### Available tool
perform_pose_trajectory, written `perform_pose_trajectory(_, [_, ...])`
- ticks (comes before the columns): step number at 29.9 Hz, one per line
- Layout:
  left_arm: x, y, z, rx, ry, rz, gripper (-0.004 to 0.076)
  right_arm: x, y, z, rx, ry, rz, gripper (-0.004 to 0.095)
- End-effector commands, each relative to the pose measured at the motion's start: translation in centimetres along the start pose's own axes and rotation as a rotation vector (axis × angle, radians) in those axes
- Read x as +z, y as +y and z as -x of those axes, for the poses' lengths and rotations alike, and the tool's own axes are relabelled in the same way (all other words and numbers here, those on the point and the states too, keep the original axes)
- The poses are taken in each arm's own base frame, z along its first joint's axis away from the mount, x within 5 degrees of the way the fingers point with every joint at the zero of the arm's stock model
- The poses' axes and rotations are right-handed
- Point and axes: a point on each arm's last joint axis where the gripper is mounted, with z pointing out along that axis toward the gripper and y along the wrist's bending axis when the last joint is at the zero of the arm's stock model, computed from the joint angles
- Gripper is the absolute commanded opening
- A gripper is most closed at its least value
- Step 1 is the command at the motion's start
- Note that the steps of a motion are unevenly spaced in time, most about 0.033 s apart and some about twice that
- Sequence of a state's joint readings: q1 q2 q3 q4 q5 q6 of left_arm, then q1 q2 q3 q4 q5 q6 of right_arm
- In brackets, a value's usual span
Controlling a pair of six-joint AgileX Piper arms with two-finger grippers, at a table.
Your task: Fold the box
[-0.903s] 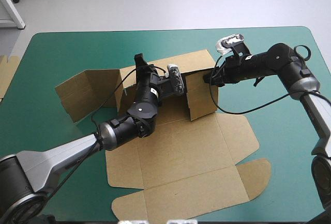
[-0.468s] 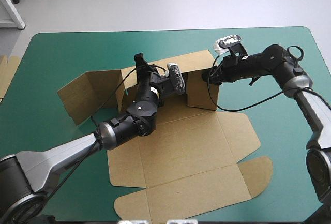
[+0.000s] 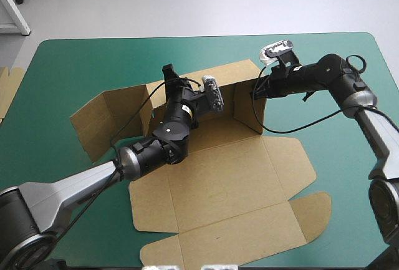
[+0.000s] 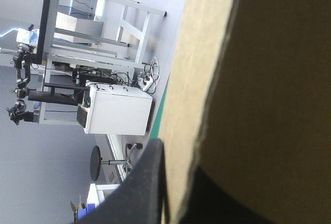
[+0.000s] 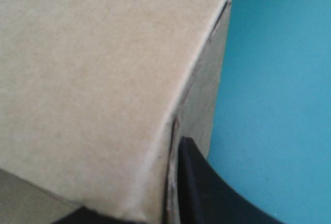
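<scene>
Box (image 3: 218,183): brown sheet mid-table on the teal-green cover (image 3: 75,64); far wall (image 3: 230,73) and right wall (image 3: 249,111) raised, near panels flat.
Left claw (image 3: 171,80): clenched on the far wall's top edge, apparently to hold it upright.
Right claw (image 3: 257,89): pinching the far right corner, likely squaring the right wall.
Stage: judged early; left flap (image 3: 106,120) splayed.
</scene>
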State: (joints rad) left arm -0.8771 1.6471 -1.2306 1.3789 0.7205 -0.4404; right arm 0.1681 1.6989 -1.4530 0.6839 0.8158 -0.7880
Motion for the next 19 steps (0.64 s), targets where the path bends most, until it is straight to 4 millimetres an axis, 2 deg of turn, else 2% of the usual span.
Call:
perform_pose_trajectory(1, [-1.6,2.0,1.3,-0.048,-0.112,0.028,-0.001,-1.9,1.5,1.5,0.029,-0.081,0.078,-0.0012])
perform_pose_trajectory(6, [-1.8,2.0,1.4,-0.054,-0.119,0.013,0.0023,-1.9,1.5,1.5,0.036,-0.081,0.078,-0.0012])
perform_pose_trajectory(9, [-2.5,2.2,1.7,-0.089,-0.146,-0.01,0.0162,-1.9,1.4,1.6,0.056,-0.091,0.068,-0.0012])
perform_pose_trajectory(10, [-2.7,2.2,1.7,-0.097,-0.154,-0.014,0.0254,-1.9,1.4,1.6,0.064,-0.095,0.064,-0.0012])
perform_pose_trajectory(13, [-3.4,2.6,1.9,-0.116,-0.182,-0.016,0.0462,-1.9,1.4,1.7,0.083,-0.098,0.061,-0.0012])
perform_pose_trajectory(15, [-3.6,2.8,1.9,-0.132,-0.188,-0.021,0.0497,-1.9,1.4,1.7,0.092,-0.099,0.061,-0.0012])
perform_pose_trajectory(19, [-4.1,2.4,2.0,-0.192,-0.184,-0.074,0.0496,-1.9,1.3,1.8,0.119,-0.109,0.051,-0.0012])
